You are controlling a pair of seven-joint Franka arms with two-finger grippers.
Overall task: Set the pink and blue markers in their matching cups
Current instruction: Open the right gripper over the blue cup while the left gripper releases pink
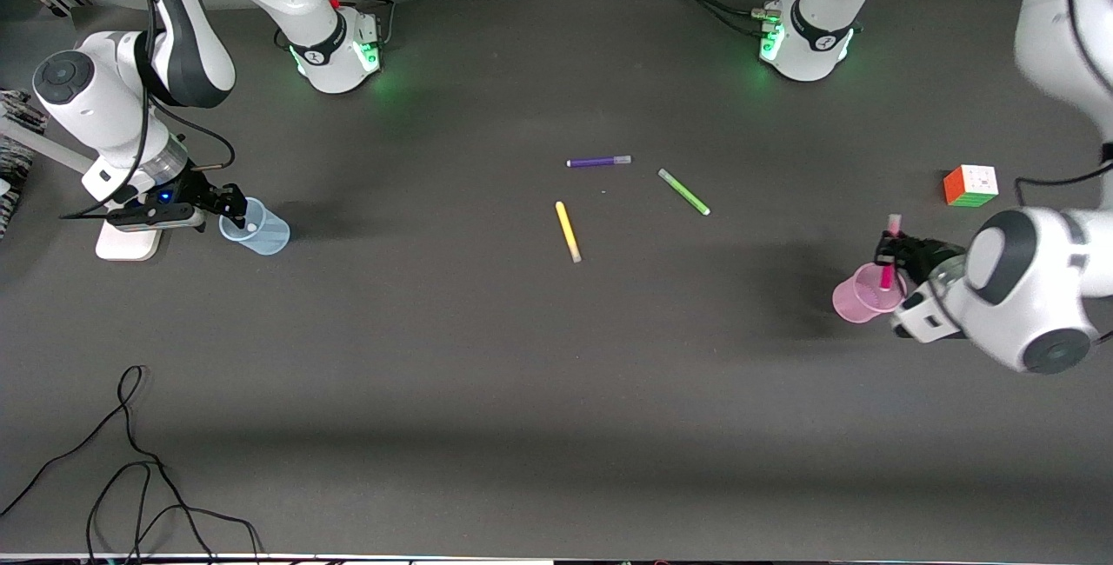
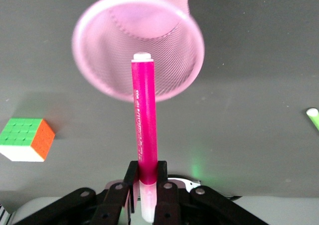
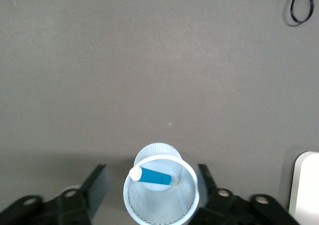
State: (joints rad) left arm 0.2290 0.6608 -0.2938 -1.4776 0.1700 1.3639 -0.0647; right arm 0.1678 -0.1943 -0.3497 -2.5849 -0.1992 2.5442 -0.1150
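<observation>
The pale blue cup stands toward the right arm's end of the table. The blue marker leans inside it, pale end up at the rim. My right gripper is open, its fingers on either side of the blue cup, touching nothing. Toward the left arm's end, my left gripper is shut on the pink marker near its pale cap. It holds the marker upright over the pink mesh cup, lower end at the cup's mouth. The left wrist view shows the marker pointing into the cup.
A purple marker, a green marker and a yellow marker lie mid-table. A colour cube sits near the pink cup. A white block lies under the right arm. A black cable trails at the near edge.
</observation>
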